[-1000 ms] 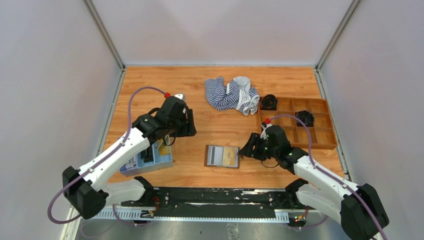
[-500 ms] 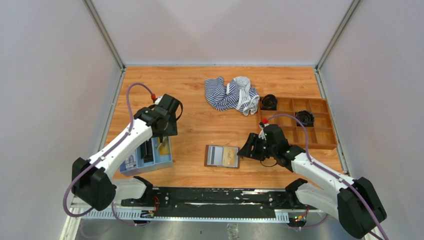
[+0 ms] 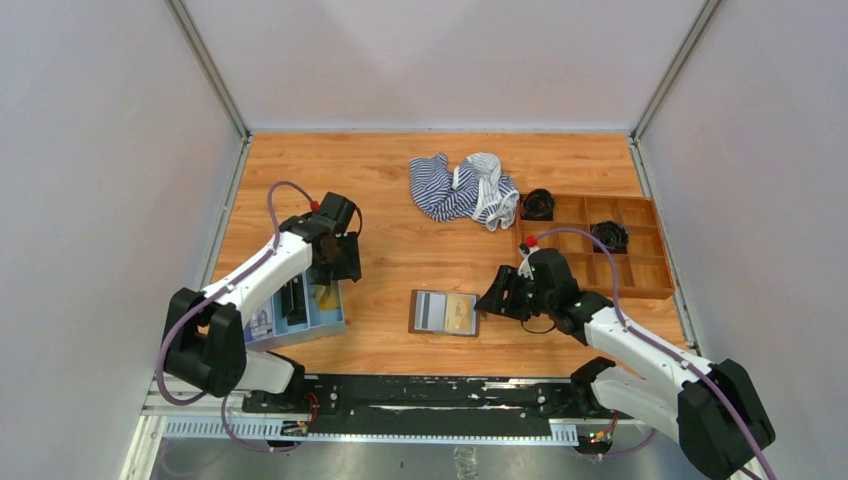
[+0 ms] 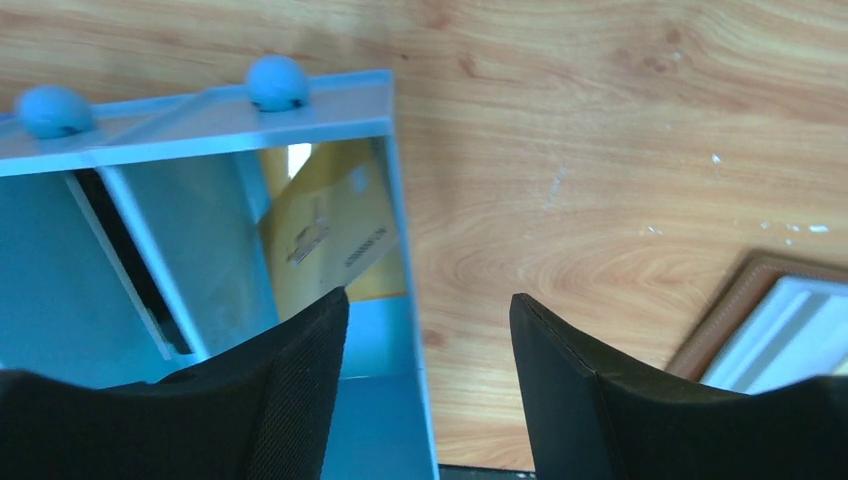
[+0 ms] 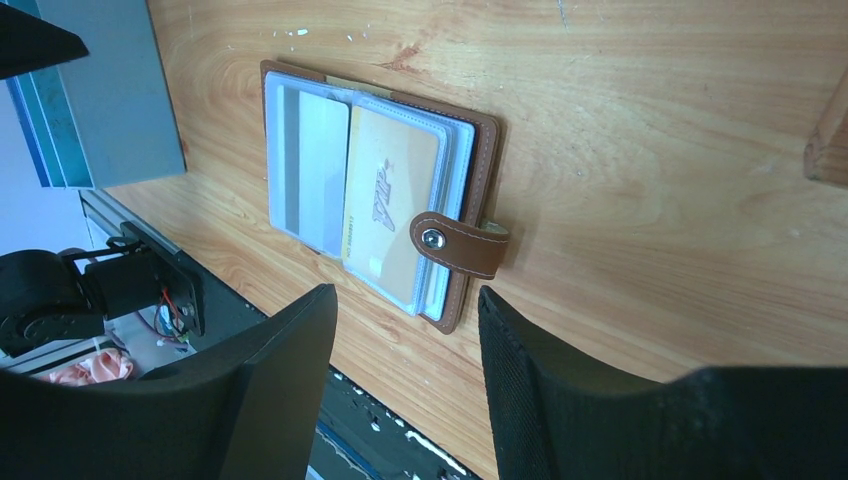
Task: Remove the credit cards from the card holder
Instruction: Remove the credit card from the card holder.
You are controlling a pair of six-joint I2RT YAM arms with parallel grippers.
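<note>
Card holder [image 3: 445, 312] is laid open on the desk [image 3: 420, 250], lower centre of the top view. Its snap strap [image 5: 460, 243] is folded in over the pocket edge. Two cards are seen in the clear pockets: grey card [image 5: 312, 165] on the left in the right wrist view, gold card [image 5: 392, 200] beside it, both fully sleeved.

Right gripper [image 5: 405, 300] is held spread with nothing grasped, just right of the card holder in the top view, no contact.

Left gripper [image 4: 428, 305] is likewise released and empty, positioned over the right wall of the light-blue tray [image 4: 330, 95], lower left of the top view. A yellow card [image 4: 330, 235] is seen leaning tilted inside the tray's right compartment.

Striped cloth [image 3: 460, 187] is located at upper centre and the brown compartment box [image 3: 640, 290] at right, both well apart from the card holder.
</note>
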